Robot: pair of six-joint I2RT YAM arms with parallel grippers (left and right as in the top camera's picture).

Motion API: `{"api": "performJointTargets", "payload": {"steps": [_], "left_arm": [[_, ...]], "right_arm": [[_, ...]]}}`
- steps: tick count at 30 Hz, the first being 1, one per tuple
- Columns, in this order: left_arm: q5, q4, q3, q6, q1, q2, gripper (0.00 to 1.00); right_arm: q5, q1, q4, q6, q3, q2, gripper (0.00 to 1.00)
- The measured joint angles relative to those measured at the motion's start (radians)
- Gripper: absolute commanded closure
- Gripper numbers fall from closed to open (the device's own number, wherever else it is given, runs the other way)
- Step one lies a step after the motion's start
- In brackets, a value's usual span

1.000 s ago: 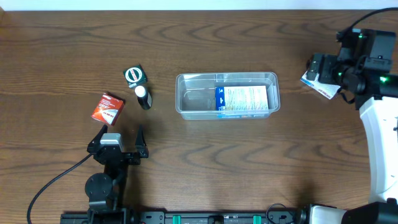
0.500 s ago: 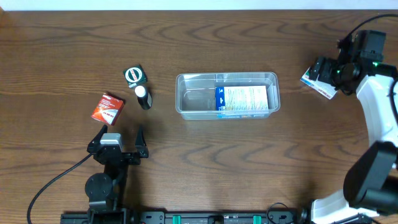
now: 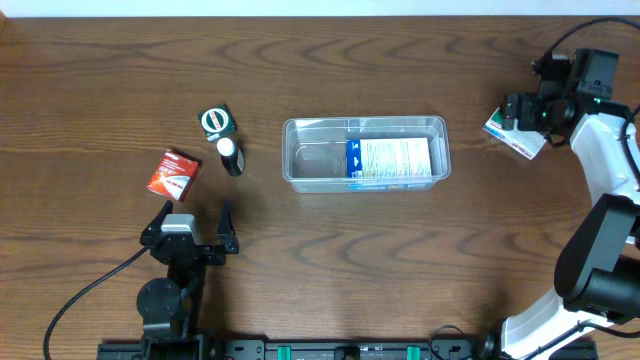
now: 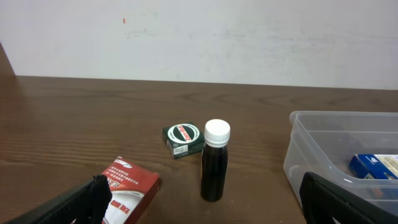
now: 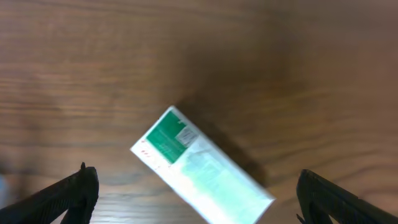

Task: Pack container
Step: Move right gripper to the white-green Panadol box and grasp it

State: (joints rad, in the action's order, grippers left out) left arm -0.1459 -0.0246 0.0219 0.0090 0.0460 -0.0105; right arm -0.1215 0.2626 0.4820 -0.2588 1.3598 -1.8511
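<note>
Four items lie outside the container [image 3: 312, 160], which sits at the centre of the table [image 3: 100, 80] with a blue carton [image 3: 388, 158] in its 3 o'clock end. Your right gripper [image 3: 518, 112], jaws spread wide, hangs over the green-white box [image 5: 199, 168] at 3 o'clock. Hazard: the box lies skewed to the jaws, so closing may catch its corners and spin it away. Your left gripper [image 3: 195, 212], 7 o'clock: jaws apart, holding nothing.

green-white box [image 5: 202, 171], wooden table [image 5: 280, 62], fingers [image 5: 68, 193] apart

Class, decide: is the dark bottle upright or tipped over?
Upright. In the left wrist view the dark bottle stands on its base, white cap uppermost.
</note>
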Motion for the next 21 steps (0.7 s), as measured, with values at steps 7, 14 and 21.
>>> {"api": "performJointTargets", "payload": {"steps": [7,14,21], "left_arm": [[0.000,0.000,0.000,0.000,0.000,0.000,0.02],[0.000,0.000,0.000,0.000,0.000,0.000,0.02],[0.000,0.000,0.000,0.000,0.000,0.000,0.02]], "right_arm": [[-0.006,0.000,-0.046,-0.109,0.001,-0.030,0.01],[-0.025,0.000,-0.051,-0.163,0.003,-0.169,0.01],[-0.020,0.000,-0.058,-0.192,0.003,-0.231,0.01]]}}
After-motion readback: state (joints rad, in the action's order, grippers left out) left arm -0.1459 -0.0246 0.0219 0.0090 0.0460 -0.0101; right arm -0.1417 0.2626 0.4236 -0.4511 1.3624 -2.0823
